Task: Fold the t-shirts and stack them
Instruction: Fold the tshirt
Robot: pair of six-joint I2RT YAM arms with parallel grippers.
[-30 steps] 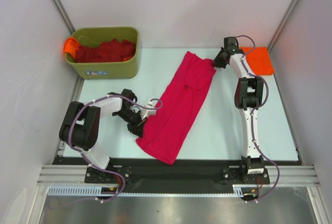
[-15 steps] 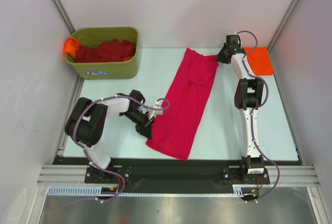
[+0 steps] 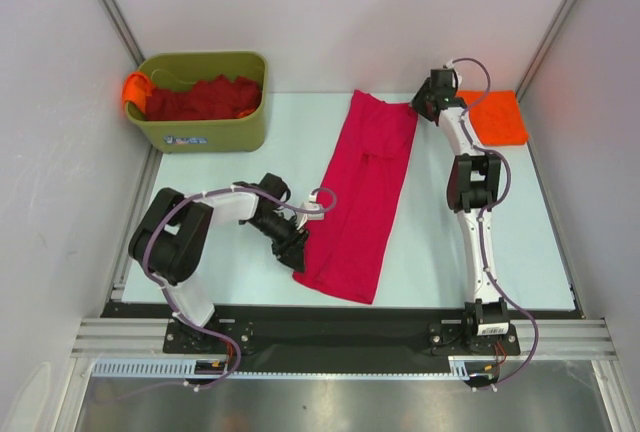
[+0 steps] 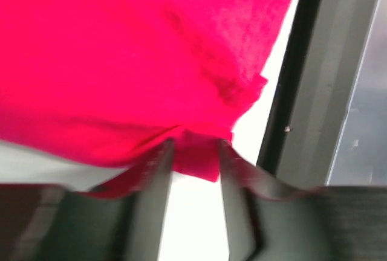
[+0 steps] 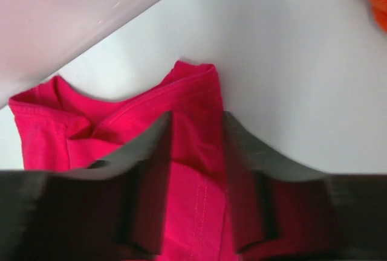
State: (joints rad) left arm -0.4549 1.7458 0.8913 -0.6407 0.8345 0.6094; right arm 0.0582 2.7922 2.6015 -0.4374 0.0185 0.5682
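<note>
Lying slantwise across the pale table top (image 3: 240, 282), a crimson-pink cotton t-shirt (image 3: 362, 202), folded lengthwise into a long narrow strip, sits flat between two robot arms in this view from above. At far left, in the back corner, an olive-green rectangular plastic bin (image 3: 205, 130) holds a heap of dark red t-shirts (image 3: 200, 99), with a scrap of bright orange cloth (image 3: 133, 89) draped over its left rim. Next comes the left gripper (image 3: 297, 249), low over the table at the left side of the strip's near end, close to the table's front edge. The wrist camera shows its two dark fingers (image 4: 151, 200) standing apart, a corner of the pink hem lying loose in the gap between them rather than pinched; the jaws are released. The strip runs away from that point toward the back right, its far end just beside the right gripper (image 3: 420, 107). That gripper, too, has its jaws parted: its wrist camera shows the stitched far edge of the pink cloth lying flat on the table between and under the spread fingers (image 5: 148, 176), not squeezed by them. At far right, in the back corner and apart from the pink strip, a bright orange t-shirt (image 3: 497, 117) lies folded into a neat rectangle.
</note>
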